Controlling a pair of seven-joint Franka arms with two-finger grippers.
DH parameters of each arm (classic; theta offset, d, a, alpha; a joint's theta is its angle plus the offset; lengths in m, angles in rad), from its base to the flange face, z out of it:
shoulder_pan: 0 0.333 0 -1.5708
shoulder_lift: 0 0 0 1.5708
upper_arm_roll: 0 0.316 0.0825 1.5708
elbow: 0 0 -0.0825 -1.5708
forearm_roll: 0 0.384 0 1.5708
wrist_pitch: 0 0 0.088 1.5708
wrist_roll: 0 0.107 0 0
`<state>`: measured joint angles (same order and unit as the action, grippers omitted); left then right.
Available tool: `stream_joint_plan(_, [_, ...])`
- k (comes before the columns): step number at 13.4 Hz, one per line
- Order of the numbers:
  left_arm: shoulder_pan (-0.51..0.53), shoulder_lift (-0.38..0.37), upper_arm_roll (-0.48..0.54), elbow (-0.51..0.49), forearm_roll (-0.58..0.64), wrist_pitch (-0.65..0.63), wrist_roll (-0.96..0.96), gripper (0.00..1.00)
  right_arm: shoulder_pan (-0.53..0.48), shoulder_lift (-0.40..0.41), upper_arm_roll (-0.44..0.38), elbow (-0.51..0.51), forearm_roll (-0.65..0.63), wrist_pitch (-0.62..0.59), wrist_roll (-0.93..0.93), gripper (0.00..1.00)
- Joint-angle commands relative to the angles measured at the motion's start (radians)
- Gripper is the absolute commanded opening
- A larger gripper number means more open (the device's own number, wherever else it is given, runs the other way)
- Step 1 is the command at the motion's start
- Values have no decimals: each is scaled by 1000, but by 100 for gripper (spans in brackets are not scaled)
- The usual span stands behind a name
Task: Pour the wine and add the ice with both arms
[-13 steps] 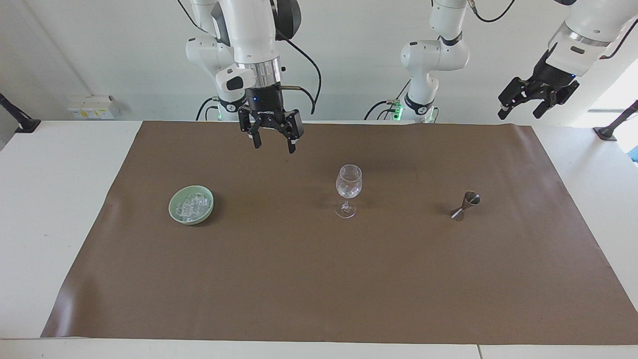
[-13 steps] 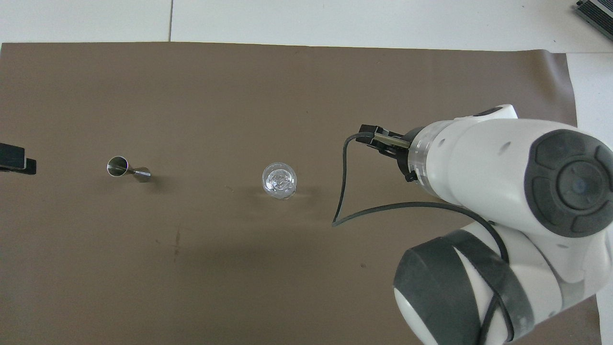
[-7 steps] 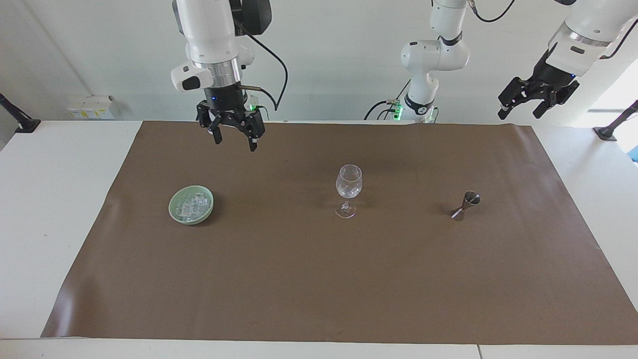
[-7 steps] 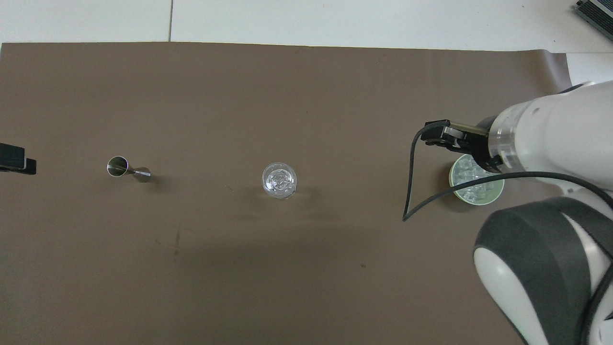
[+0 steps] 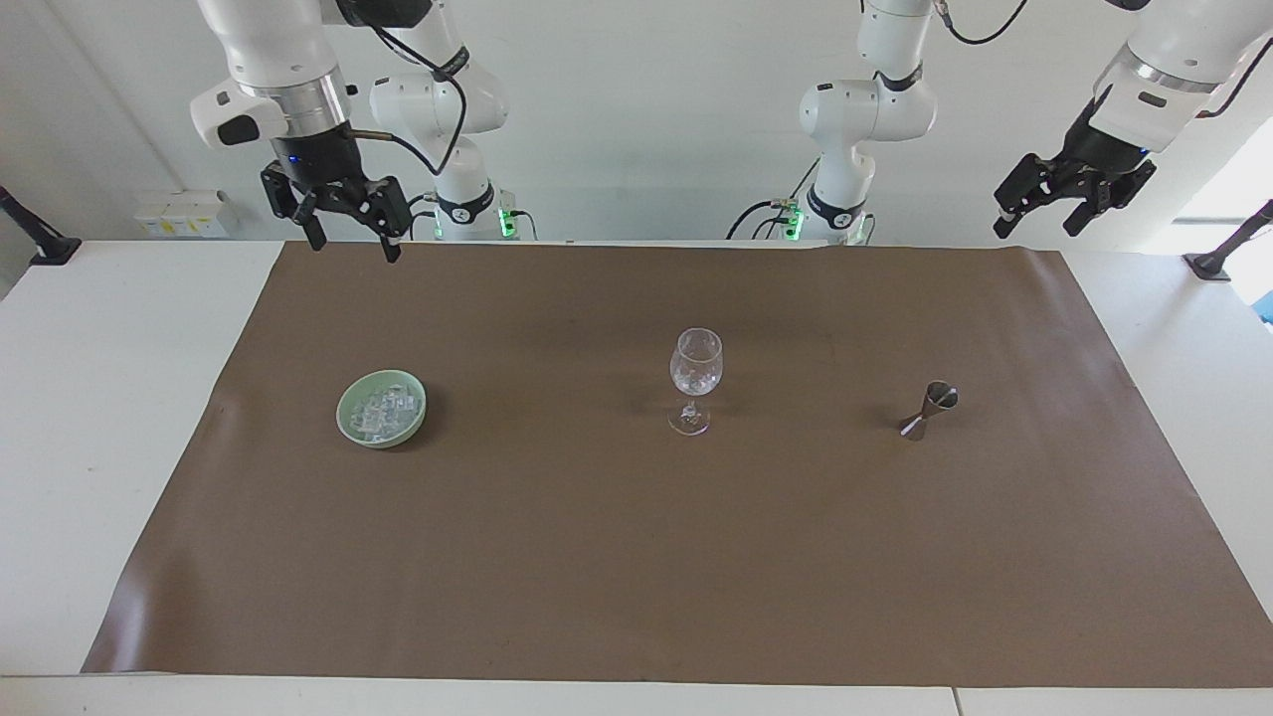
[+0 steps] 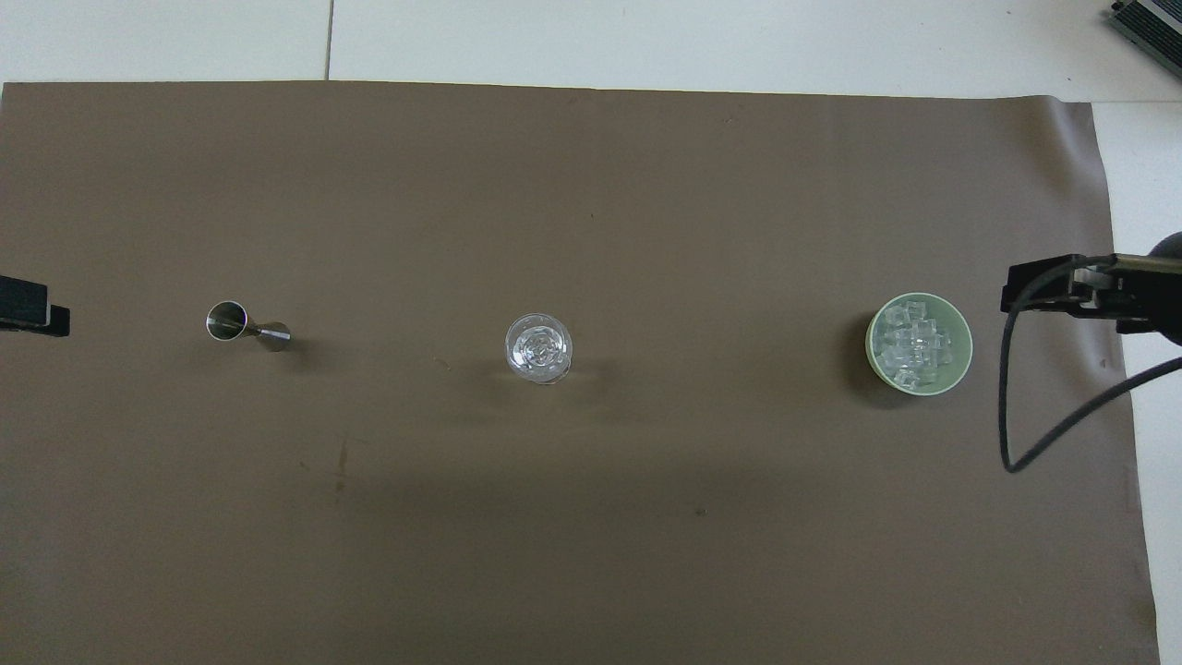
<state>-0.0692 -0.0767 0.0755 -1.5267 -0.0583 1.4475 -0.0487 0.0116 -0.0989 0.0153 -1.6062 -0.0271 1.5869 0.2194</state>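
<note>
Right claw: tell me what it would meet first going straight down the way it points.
Probably the brown mat, near its corner at the right arm's end. The right claw hangs open, pointing down. The green bowl of ice seems clear of that line; depth is uncertain.

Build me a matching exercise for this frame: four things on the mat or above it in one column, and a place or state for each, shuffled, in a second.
Things:
1. green bowl
2. wine glass
3. metal jigger
4. right pincer

Places or states:
A. upright at the middle of the brown mat, some ice in its bowl
B. raised, open and empty, at the right arm's end of the table
C. holds a heap of ice cubes
D. at the left arm's end of the mat

Pairs: 1-C, 2-A, 3-D, 4-B
</note>
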Motion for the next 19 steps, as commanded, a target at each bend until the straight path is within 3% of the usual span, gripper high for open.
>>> stream_joint_plan(1, [3, -28, -5, -32, 20, 2, 3, 100, -24, -11, 2, 0, 21, -37, -34, 100])
stream_joint_plan(3, [3, -28, -3, -32, 20, 2, 3, 100, -24, -27, -6, -24, 23, -51, -41, 100])
stream_joint_plan(10, [3, -29, -5, -32, 20, 2, 3, 100, -25, -25, -38, 29, 50, -142, -78, 100])
stream_joint_plan(19, [3, -29, -5, -32, 20, 2, 3, 100, -13, -71, -40, -61, 13, -77, -120, 100])
